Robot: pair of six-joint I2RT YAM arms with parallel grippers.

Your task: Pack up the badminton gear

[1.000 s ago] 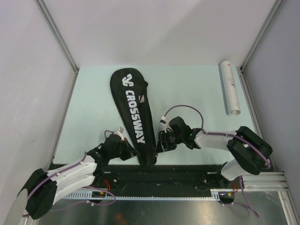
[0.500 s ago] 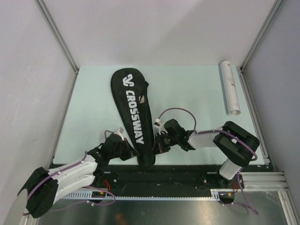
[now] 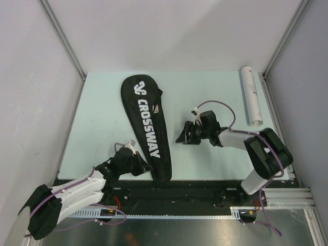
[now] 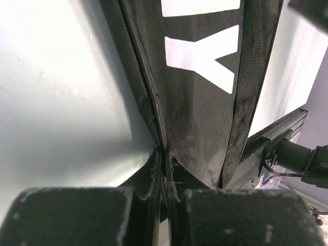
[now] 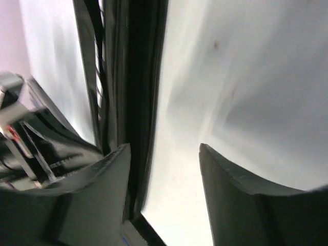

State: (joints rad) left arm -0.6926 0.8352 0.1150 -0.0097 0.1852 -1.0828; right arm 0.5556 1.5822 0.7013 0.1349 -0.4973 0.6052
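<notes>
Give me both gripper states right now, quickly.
Left gripper: shut, pinching the edge of the long black fabric CROSSWAY racket bag.
Right gripper: open, holding nothing.

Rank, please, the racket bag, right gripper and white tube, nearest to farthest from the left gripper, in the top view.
1. racket bag: its near end held by the left gripper.
2. right gripper: just right of the bag.
3. white tube: far right corner.

The pale green table (image 3: 205,92) bears a black racket bag (image 3: 147,123) and a white tube (image 3: 251,96).
</notes>
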